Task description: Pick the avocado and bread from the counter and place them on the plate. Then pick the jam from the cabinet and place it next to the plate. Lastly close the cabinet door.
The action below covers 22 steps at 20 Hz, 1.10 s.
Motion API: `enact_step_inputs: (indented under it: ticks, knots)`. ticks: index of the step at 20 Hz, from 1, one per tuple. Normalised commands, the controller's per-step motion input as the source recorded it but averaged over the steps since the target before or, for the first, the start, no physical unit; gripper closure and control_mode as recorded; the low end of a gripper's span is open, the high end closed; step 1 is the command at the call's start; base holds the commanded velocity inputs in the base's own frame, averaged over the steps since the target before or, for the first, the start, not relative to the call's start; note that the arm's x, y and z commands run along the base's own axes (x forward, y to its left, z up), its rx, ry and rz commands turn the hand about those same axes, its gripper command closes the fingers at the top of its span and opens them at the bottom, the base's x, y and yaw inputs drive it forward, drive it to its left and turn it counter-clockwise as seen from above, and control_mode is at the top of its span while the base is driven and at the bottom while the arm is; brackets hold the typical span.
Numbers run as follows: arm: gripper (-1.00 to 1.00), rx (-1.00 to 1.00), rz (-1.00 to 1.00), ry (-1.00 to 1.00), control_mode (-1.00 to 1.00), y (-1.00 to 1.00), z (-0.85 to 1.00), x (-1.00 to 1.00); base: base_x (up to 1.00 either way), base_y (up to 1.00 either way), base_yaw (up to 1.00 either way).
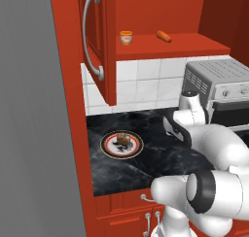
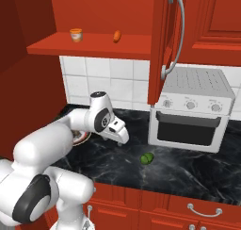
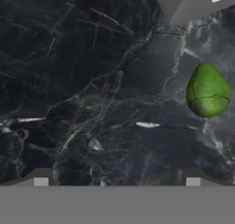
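The avocado [image 2: 147, 158] lies on the black marble counter [image 2: 193, 170], in front of the oven; in the hand view the avocado [image 3: 208, 91] is to the right of my fingers' line. My gripper [image 2: 122, 140] hangs open just above the counter, left of the avocado, with nothing between its fingertips [image 3: 41, 180]. The bread [image 1: 124, 140] rests on the red-rimmed plate [image 1: 108, 146] at the left of the counter. The orange jam [image 1: 126, 38] jar stands on the shelf of the open cabinet [image 1: 185, 44]. The cabinet door [image 1: 99, 42] stands swung open.
A silver toaster oven [image 2: 193, 111] stands on the counter's right side, close behind the avocado. An orange carrot-like item [image 1: 164, 36] lies on the shelf right of the jam. A grey wall [image 1: 34, 134] bounds the left. Red drawers [image 2: 188, 208] run below the counter edge.
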Motion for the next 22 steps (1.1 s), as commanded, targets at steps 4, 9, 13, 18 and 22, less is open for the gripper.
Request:
enact_step_inputs:
  ticks: [4,9,13,18,22]
  knots:
    - [-1.00,0.00,-0.06,0.00,-1.00,-0.34,0.06,0.00,0.00,0.00,0.00]
    - [-1.00,0.00,-0.05,0.00,-1.00,-0.39,0.03,-0.01,0.00,0.00,0.00]
    - [-1.00,0.00,-0.04,0.00,-1.00,-0.42,0.00,-0.02,0.00,0.00,0.00]
    - [-1.00,0.00,-0.03,-0.05,-1.00,-0.44,0.00,-0.06,0.00,0.00,0.00]
    - [-1.00,0.00,-0.03,-0.09,-1.00,-0.42,0.00,-0.14,0.00,0.00,0.00]
